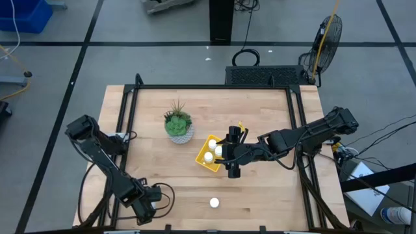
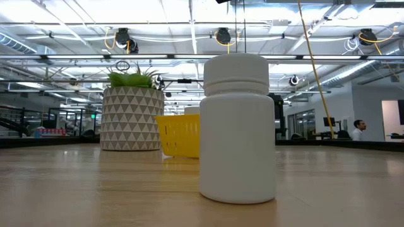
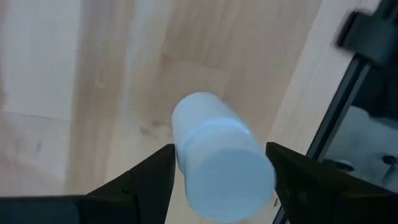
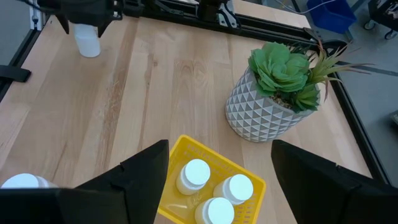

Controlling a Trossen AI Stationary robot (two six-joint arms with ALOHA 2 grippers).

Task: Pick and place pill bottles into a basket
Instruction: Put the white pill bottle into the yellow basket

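Observation:
The yellow basket (image 1: 209, 154) lies mid-table beside the potted plant (image 1: 178, 125), with three white pill bottles (image 4: 211, 190) standing in it. My right gripper (image 1: 229, 156) hovers open and empty just to the basket's right, its fingers (image 4: 146, 177) wide apart above it. Another pill bottle (image 1: 214, 203) stands upright on the table near the front edge; it shows large in the low view (image 2: 238, 129). My left gripper (image 1: 146, 209) is at the near left corner, open around a further pill bottle (image 3: 221, 165), which its body hides in the high view. My left gripper has the pill bottle's upper end (image 3: 249, 168) between its two open fingers, not yet pinching it, one on each side. The fingers come from above, pointing down. The bottle stays upright below the gripper in the right wrist view (image 4: 87, 40); whether its bottom rests on the table I cannot tell.
The white triangle-patterned pot (image 2: 131, 118) with the green plant stands just left of the basket toward the far side. Black frame rails (image 1: 130, 117) run along the table's left, right and far edges. Bare wood lies between the near left corner and the basket.

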